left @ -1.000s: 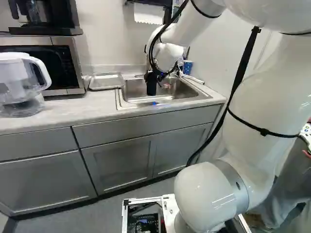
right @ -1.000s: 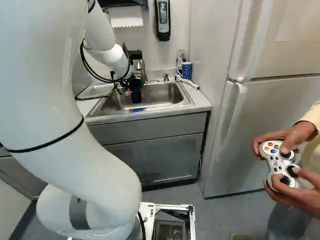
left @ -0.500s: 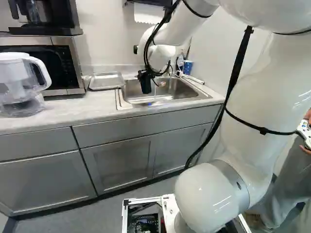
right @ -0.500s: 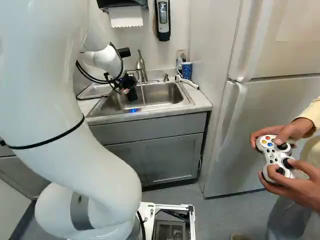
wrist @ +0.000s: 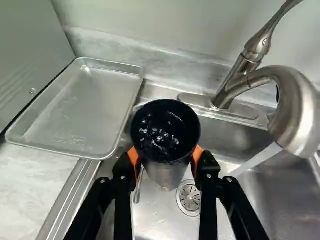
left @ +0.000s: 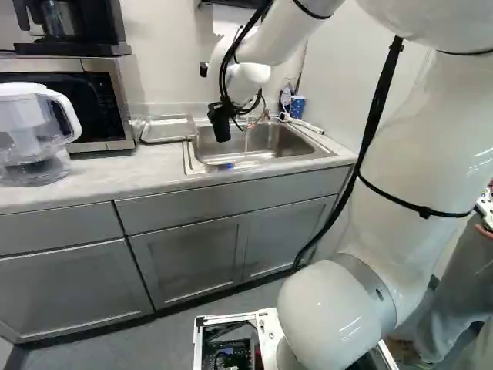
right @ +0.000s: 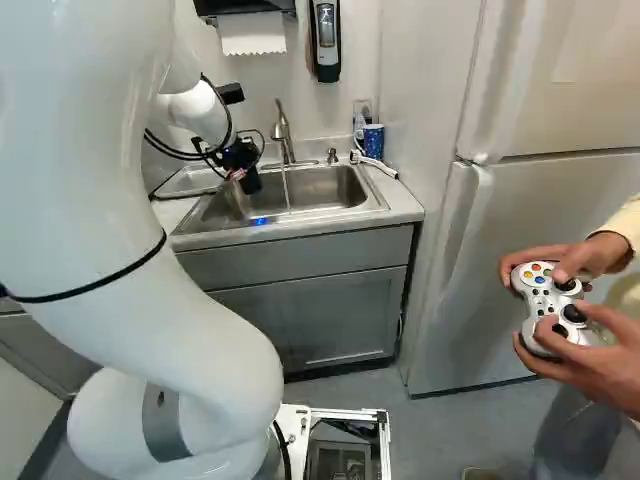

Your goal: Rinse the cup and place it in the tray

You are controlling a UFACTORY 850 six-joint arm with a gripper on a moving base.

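My gripper (left: pixel 218 112) hangs over the left part of the sink in the left base view, holding the dark cup (left: pixel 223 131). In the wrist view the orange pads of the gripper (wrist: pixel 165 159) press on the cup (wrist: pixel 165 131) from two sides. The cup's mouth faces the camera, and wet drops or bubbles glisten inside. Water streams from the faucet (wrist: pixel 295 107) beside the cup, not into it. A shallow metal tray (wrist: pixel 82 110) lies on the counter next to the sink, on the other side of the cup.
The sink (right: pixel 325 188) has a drain (wrist: pixel 190 196) below the cup. A blue cup (right: pixel 373 141) stands behind the sink's right corner. A pitcher (left: pixel 35 135) and microwave (left: pixel 100 100) stand left of the tray. A person holds a controller (right: pixel 548 305) at the right.
The arm has carried the cup leftward and slightly up in the left base view, closer to the tray. The faucet's stream now shows clear of the cup. The base has not moved.
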